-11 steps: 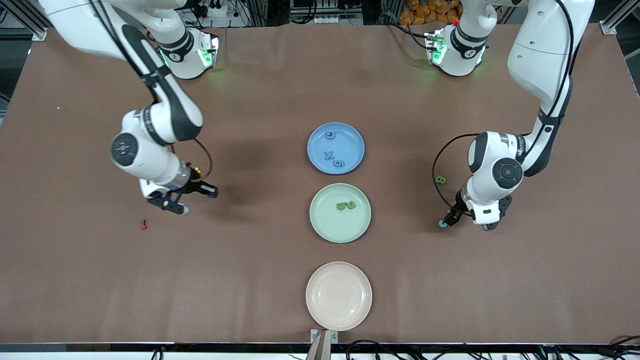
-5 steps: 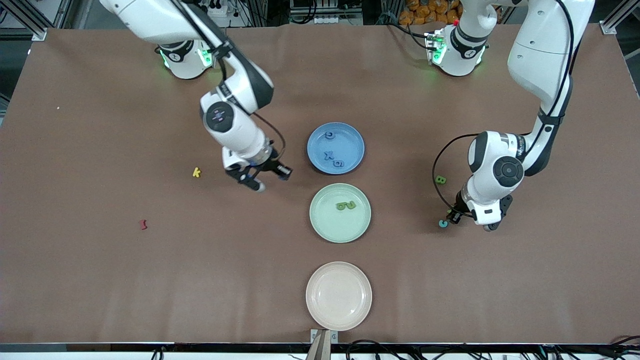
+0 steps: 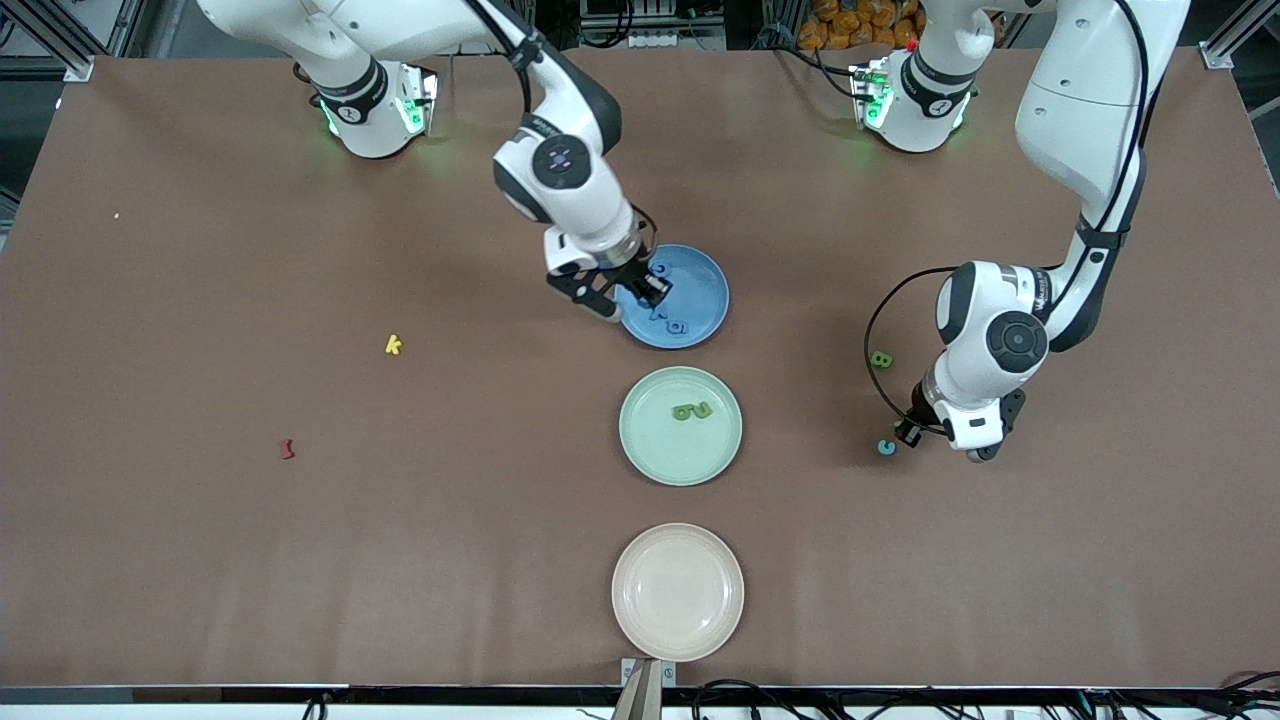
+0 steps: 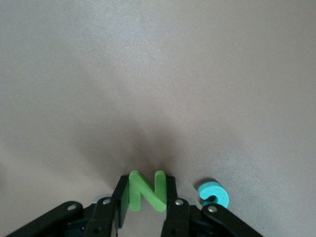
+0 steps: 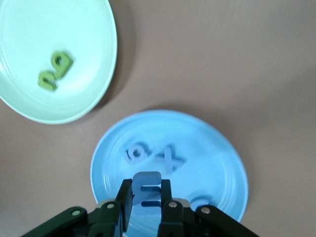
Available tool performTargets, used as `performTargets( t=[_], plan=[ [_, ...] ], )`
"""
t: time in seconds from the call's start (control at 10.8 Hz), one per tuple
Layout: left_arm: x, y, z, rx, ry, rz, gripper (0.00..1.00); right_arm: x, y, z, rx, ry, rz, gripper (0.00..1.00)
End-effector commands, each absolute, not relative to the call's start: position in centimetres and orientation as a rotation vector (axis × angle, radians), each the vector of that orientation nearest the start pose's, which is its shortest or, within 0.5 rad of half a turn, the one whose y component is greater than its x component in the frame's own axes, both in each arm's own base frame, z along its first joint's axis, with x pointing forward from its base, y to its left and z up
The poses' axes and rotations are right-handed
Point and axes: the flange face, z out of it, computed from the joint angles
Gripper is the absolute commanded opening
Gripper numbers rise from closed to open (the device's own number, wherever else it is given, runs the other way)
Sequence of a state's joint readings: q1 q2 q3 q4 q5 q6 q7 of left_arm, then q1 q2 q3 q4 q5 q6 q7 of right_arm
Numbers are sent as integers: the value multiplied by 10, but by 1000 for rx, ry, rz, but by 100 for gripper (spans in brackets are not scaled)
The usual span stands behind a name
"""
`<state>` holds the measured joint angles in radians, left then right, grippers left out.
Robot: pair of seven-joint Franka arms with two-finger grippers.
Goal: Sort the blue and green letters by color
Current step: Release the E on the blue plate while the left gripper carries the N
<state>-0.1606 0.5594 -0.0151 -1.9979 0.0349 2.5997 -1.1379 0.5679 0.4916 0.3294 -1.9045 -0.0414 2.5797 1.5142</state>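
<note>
— Swung across from the yellow k (image 3: 394, 344), the right pincer (image 3: 627, 297) now hangs over the blue plate (image 3: 700, 290), clamped on a blue letter (image 5: 146, 194).

— Next move?

— Likely a release among the blue pieces there. The left pincer (image 3: 908, 432) sits low on the surface, closed on a green N (image 4: 146, 190), beside a teal c (image 3: 886, 447); the green plate (image 3: 650, 450) awaits it.

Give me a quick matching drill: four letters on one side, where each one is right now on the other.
Things:
1. green N
2. blue letter
3. yellow k
4. teal C

Places:
a. bare table, toward the right arm's end
b. in the right gripper, over the blue plate
c. table, beside the left gripper
d. in the left gripper

Pairs: 1-d, 2-b, 3-a, 4-c
</note>
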Motion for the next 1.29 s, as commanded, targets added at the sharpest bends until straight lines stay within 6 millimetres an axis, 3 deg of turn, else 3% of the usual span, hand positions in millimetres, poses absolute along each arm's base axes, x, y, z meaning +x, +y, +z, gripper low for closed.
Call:
performTargets(
  t=[0.0, 0.09, 0.18, 0.28, 0.37, 0.55, 0.83, 0.92, 1.2],
  plan=[
    [611, -119, 202, -2845, -1458, -127, 0, 396, 543, 238, -2750, 1037, -33, 0],
    [615, -125, 208, -2855, -1461, -145, 0, 390, 549, 232, -2745, 1064, -48, 2],
    [618, -132, 213, -2853, -1484, -158, 0, 391, 549, 231, -2740, 1080, -41, 20],
    [621, -143, 219, -2855, -1505, -172, 0, 394, 548, 233, -2739, 1088, -40, 50],
    [620, -166, 223, -2865, -1508, -180, 0, 394, 547, 234, -2746, 1086, -44, 100],
    [615, -215, 230, -2898, -1495, -196, 0, 406, 542, 251, -2790, 1099, -58, 100],
    [596, -278, 232, -2962, -1411, -187, 0, 442, 512, 285, -2839, 1054, -43, 100],
    [600, -292, 239, -2994, -1390, -205, 0, 458, 496, 305, -2854, 1014, -75, 100],
    [596, -372, 243, -3091, -1383, -174, 0, 504, 435, 350, -2942, 832, -58, 100]
  ],
)
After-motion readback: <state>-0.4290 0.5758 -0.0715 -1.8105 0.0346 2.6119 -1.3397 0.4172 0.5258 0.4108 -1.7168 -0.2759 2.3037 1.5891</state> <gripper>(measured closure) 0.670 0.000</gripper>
